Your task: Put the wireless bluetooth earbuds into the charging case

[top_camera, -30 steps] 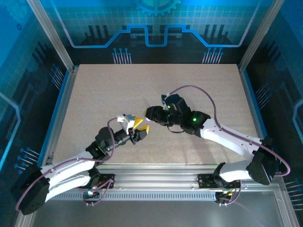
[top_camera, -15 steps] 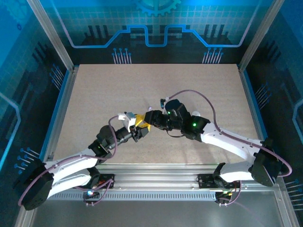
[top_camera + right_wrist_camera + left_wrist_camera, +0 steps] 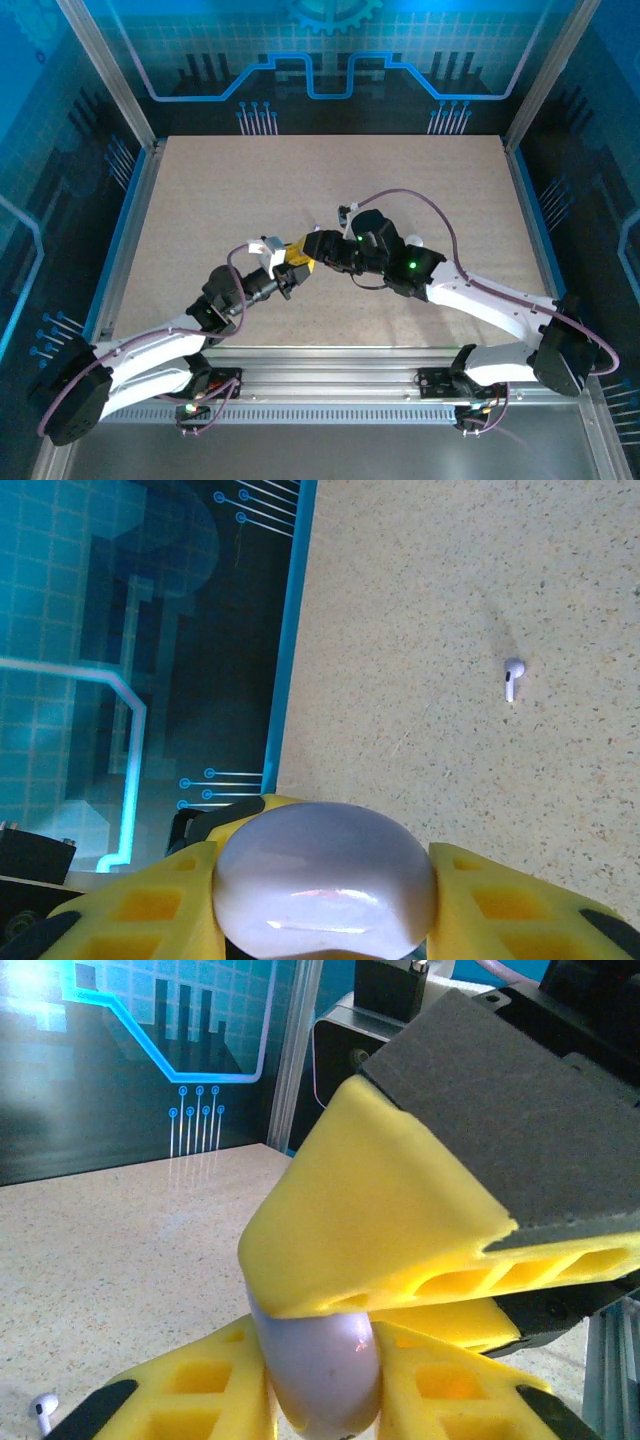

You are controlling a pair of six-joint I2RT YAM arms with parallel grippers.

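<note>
Charging case is being clamped over mid table by left gripper and right gripper from opposite sides, while one earbud is being left loose on it, well apart.

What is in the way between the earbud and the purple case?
The left gripper and right gripper clamp the charging case, yellow fingers covering its sides; no opening shows. The earbud lies apart on the table.

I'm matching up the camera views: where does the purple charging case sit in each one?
Top external: hidden where the yellow fingers meet, near the centre.
Left wrist: case bottom centre, wedged between yellow fingers.
Right wrist: case bottom centre, flanked by yellow fingers.
Shared landmark: the yellow fingers.
</note>
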